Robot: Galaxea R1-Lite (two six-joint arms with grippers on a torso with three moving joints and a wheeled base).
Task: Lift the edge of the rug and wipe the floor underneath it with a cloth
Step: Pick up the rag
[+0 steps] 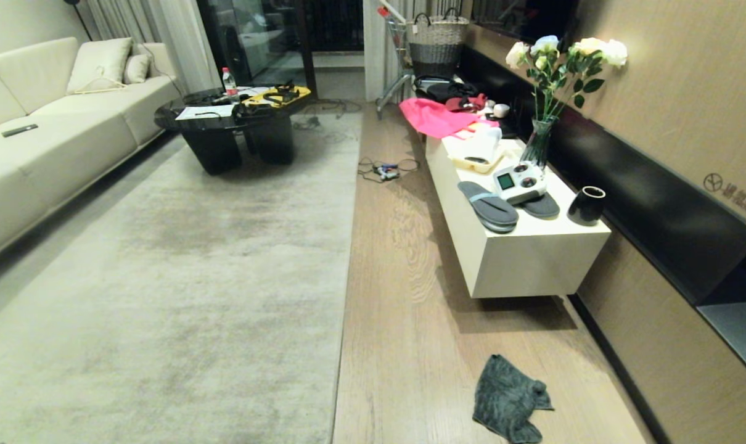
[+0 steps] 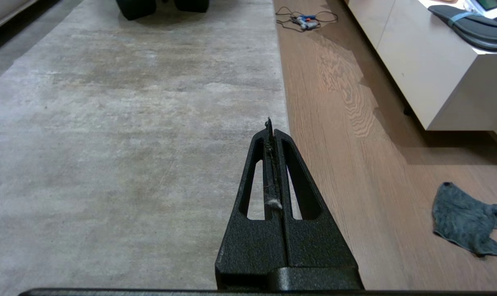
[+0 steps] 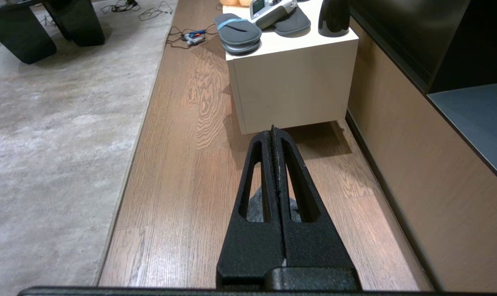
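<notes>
Cloth [image 1: 507, 401] lying loose on floor [image 1: 404, 296]; both grippers [image 2: 269, 123] [image 3: 272, 128] closed, empty. Needing R grab, then rug [image 1: 163, 277] edge lift.

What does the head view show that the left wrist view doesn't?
Only the head view shows the flowers, pink bag and black cup. Only the left wrist view shows the left gripper, shut and empty, above the rug's edge. Both show the rug lying flat, the floor, the cloth on it, the cabinet and the slippers.
</notes>
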